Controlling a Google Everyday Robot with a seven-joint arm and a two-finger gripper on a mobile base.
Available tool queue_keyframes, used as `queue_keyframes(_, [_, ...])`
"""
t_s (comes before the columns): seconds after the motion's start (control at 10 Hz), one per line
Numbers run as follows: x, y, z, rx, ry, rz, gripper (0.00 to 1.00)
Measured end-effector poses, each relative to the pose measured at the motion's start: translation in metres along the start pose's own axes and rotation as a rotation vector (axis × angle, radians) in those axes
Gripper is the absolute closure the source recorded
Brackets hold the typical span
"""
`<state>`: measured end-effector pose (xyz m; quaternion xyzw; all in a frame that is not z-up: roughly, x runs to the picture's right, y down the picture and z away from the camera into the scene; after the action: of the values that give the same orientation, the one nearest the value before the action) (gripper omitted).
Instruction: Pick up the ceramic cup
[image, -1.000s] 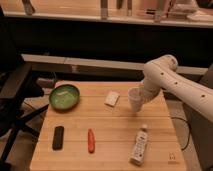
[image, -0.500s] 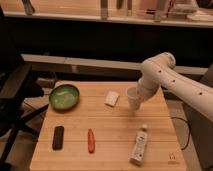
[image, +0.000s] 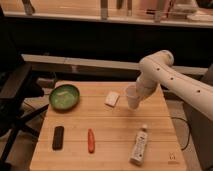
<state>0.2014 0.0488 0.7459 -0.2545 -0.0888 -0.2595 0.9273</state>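
The ceramic cup (image: 131, 96) is small, white and round. It is over the right middle of the wooden table (image: 112, 125), just right of a flat white block (image: 112, 98). My gripper (image: 139, 95) comes in from the right on the white arm (image: 170, 80) and is shut on the cup's right side. The cup looks held well above the table, slightly tilted. Its base does not touch the wood.
A green bowl (image: 64, 96) stands at the table's left. A black bar (image: 58, 137) and a red stick (image: 91, 140) lie at the front left. A white tube (image: 139, 145) lies at the front right. A dark chair (image: 15, 92) stands left of the table.
The arm's elbow has shifted a little left and up. The cup has moved very slightly left with the gripper.
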Motion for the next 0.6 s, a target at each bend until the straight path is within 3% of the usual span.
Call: queue_keyframes(0.6, [-0.0004, -0.0039, -0.0059, -0.001, 0.001, -0.026, 1.00])
